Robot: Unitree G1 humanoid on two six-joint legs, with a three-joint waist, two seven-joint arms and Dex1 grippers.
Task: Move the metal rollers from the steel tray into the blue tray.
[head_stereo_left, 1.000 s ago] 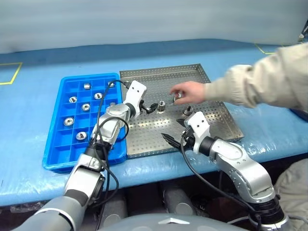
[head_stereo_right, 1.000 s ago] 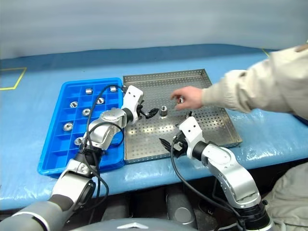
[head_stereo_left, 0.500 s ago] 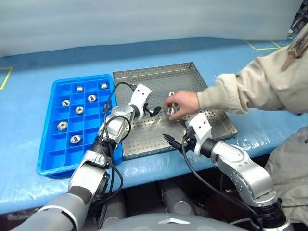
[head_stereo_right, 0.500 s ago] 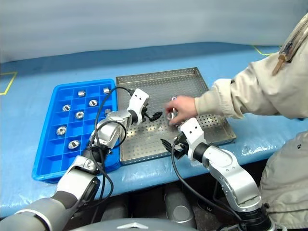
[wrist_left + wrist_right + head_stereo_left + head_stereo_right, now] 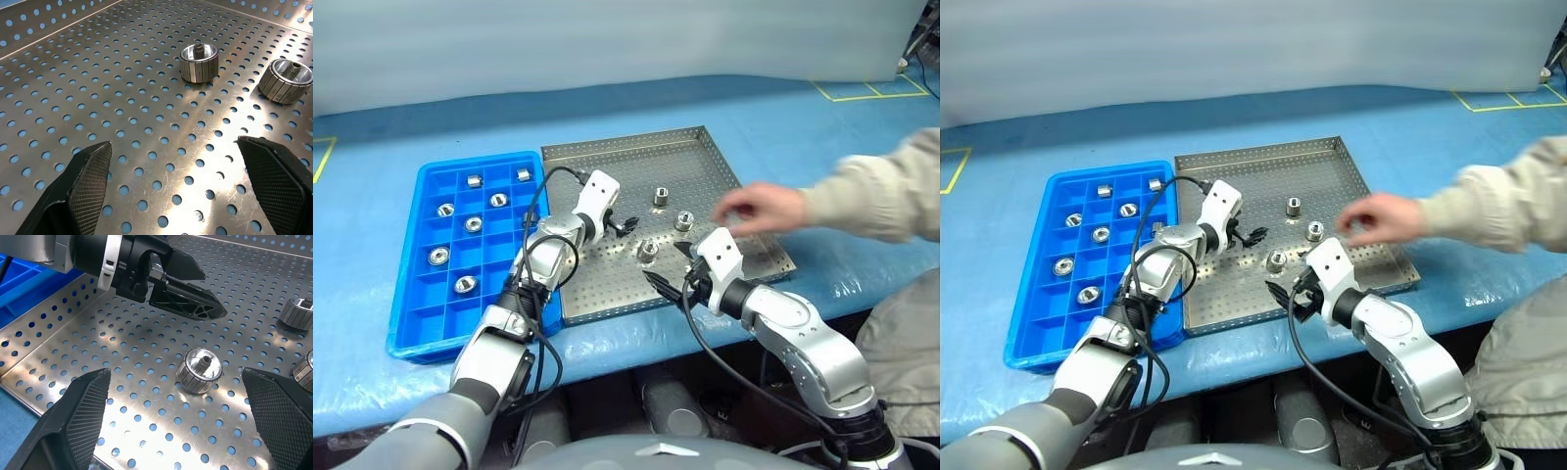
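Metal rollers are lying in two places: three are standing on the perforated floor of the steel tray (image 5: 607, 162), and eight are sitting in separate compartments of the blue tray (image 5: 411, 323) just to its left. Of the three loose ones, one roller (image 5: 648, 251) is resting nearest the robot, between the two grippers, with a second roller (image 5: 684, 221) a little farther back and a third roller (image 5: 660, 197) beyond that. The left gripper (image 5: 628, 225) is hovering low over the steel tray with its fingers spread wide and nothing between them, pointing toward the loose rollers. The right gripper (image 5: 668, 284) is hanging over the tray's near edge, equally wide apart and carrying nothing, with the nearest roller just ahead of it. A person's hand (image 5: 759, 208) is reaching over the tray's far right side; it is blurred, so whether it is holding anything is hard to say.
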